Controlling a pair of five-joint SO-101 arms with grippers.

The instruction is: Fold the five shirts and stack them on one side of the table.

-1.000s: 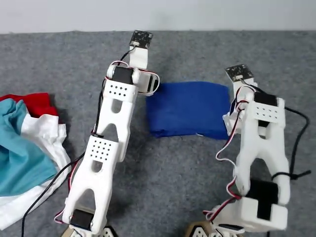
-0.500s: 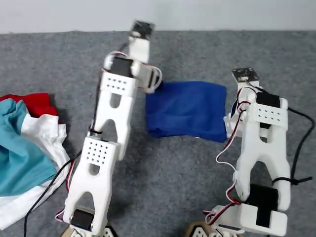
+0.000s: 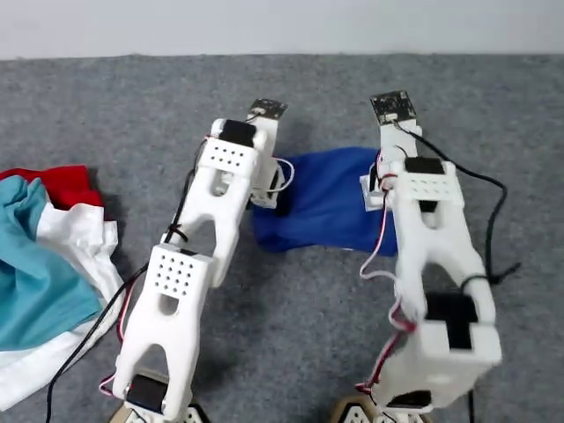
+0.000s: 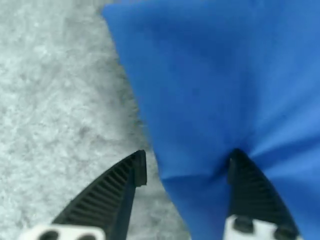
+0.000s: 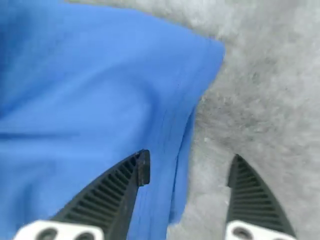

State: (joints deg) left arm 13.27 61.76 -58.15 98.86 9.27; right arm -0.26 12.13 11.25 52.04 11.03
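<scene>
From up here I see the blue shirt (image 3: 324, 210) folded on the grey mat (image 3: 493, 115) about mid-table, between my two arms. It is wider than it is deep, so its long axis runs across the table from one arm to the other. Its near edge is a rounded fold facing the arm bases.

My left arm (image 3: 216, 203) reaches to the shirt's left end and my right arm (image 3: 427, 220) lies over its right end, hiding that edge from above.

On the left wrist camera, the left gripper (image 4: 188, 159) is spread wide and straddles the shirt's edge. One finger (image 4: 127, 182) is over grey mat and the other (image 4: 250, 190) rests on blue cloth, where a small crease gathers at its tip.

On the right wrist camera, the right gripper (image 5: 190, 167) is spread too. One finger (image 5: 131, 180) is over the cloth, the other (image 5: 245, 192) is over mat, and the shirt's side edge runs between them. A corner of the shirt (image 5: 212, 47) shows beyond the fingertips.

For room, there is a strip of mat beyond the shirt up to the pale wall (image 3: 282, 26), more mat to the right of the right arm, and a patch between the arm bases.

At the table's left edge, well apart from the blue shirt, lies a loose heap. In it a red shirt (image 3: 66, 183) is farthest back, a teal shirt (image 3: 35, 273) is on top and a white shirt (image 3: 84, 231) spills toward the left arm.
</scene>
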